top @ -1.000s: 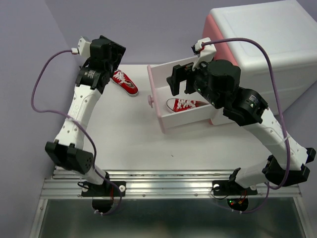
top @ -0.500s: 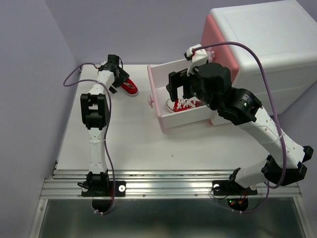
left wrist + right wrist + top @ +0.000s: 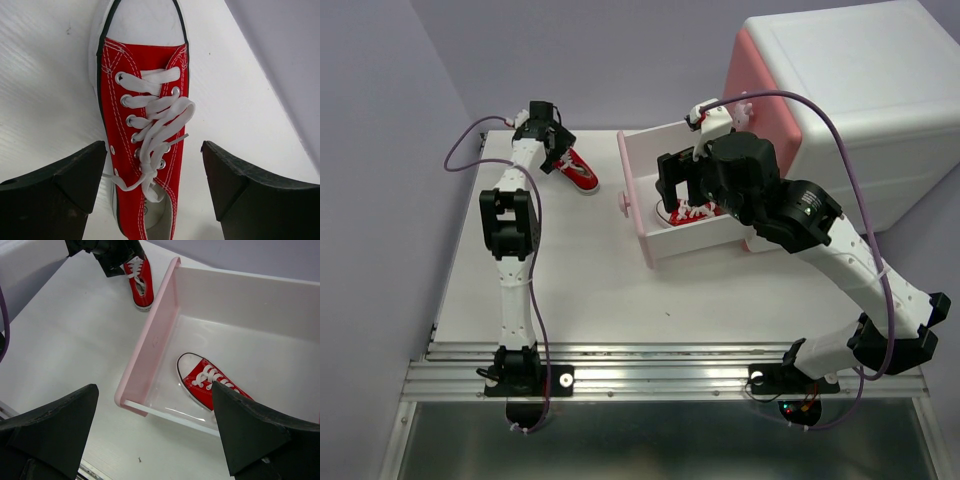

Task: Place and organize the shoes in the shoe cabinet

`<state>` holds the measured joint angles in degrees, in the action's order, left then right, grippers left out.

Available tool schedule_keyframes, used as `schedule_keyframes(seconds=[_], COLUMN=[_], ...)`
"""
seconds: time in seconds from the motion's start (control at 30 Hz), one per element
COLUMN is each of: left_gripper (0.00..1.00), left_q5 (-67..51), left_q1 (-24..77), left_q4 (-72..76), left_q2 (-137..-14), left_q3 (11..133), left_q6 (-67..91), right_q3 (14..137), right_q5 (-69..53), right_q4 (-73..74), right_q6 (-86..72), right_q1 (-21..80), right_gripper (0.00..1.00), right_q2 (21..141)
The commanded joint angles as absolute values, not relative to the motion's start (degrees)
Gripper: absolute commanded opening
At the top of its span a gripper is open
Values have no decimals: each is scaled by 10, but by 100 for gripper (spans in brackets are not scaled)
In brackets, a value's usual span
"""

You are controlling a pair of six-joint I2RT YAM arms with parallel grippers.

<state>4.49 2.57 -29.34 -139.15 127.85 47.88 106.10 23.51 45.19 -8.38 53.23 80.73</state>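
**Top ext:** left claw [image 3: 560, 160] is sitting at the far-left corner of the white bench [image 3: 580, 300], right over the loose red canvas sneaker w/ white laces [image 3: 582, 176]. Its finger gap isn't readable from up here. Right claw [image 3: 676, 182] is hanging over the pulled-out white drawer w/ pink front [image 3: 632, 215] of the big white plastic shoe cabinet [image 3: 840, 90]. The arm is covering most of the stowed red canvas sneaker [image 3: 698, 211]. No green shoes are showing in any view.

**Left wrist:** fingers [image 3: 60, 185] are standing wide apart and straddling the laced middle of the loose red canvas sneaker [image 3: 145, 150], one per side. They're gripping nothing and no contact is visible. Toe is pointing away from the cam, and the purple wall [image 3: 280, 50] is running close by. Height over the bench: low.

**Right wrist:** fingers [image 3: 260, 430] are spread and empty. The stowed red canvas sneaker [image 3: 207, 380] is lying on the drawer floor, toe angling toward the pink front, heel hidden behind a finger.

**Risks (my read):**
- Squeezing the soft upper at the laces could leave the sneaker drooping toe-down or slipping out on the lift.
- Loose lace ends could be snagging on a finger.
- Right arm is parked over the drawer, so the left could be hitting it on the way in.
- A drop on top of the stowed shoe would leave the pair untidy.

**View diff:**
- Only the left wrist cam is giving finger gap and shoe alignment.
- Only the right wrist cam is showing the free drawer floor.
- Only top ext is showing both arms' spacing and the cabinet.
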Motion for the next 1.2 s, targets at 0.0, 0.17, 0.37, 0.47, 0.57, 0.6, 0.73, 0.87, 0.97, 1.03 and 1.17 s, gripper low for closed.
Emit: schedule_keyframes(seconds=[0.0, 0.17, 0.37, 0.47, 0.57, 0.6, 0.73, 0.87, 0.97, 1.03, 1.17], left_gripper=[88, 77, 4, 0, 0, 0, 0, 0, 0, 0, 0], left_q5=[31, 42, 50, 39, 61, 71, 114, 181, 190, 189, 181], left_q1=[26, 32, 33, 34, 35, 35, 35, 71, 127, 159, 235], left_q4=[-279, -319, -343, -339, -346, -349, -397, -432, -418, -407, -301], left_q2=[-1396, -1428, -1438, -1417, -1370, -1355, -1235, -1123, -1068, -1056, -1047], left_q3=[1290, 1297, 1298, 1297, 1294, 1295, 1297, 1286, 1275, 1279, 1270], left_q6=[490, 499, 504, 512, 513, 513, 552, 662, 748, 806, 823], right_q3=[1066, 1063, 1063, 1059, 1061, 1062, 1060, 1053, 1046, 1031, 998], right_q5=[236, 243, 245, 243, 244, 246, 250, 262, 281, 317, 357], right_q4=[446, 447, 447, 448, 446, 443, 439, 430, 415, 400, 354], right_q6=[-85, -85, -94, -100, -100, -99, -103, -126, -134, -145, -156], right_q1=[532, 532, 532, 532, 532, 532, 532, 532, 532, 532, 532], right_gripper=[100, 100, 100, 100, 100, 100, 100, 100, 100, 100, 100], right_q2=[806, 802, 799, 796, 795, 795, 790, 780, 767, 759, 724])
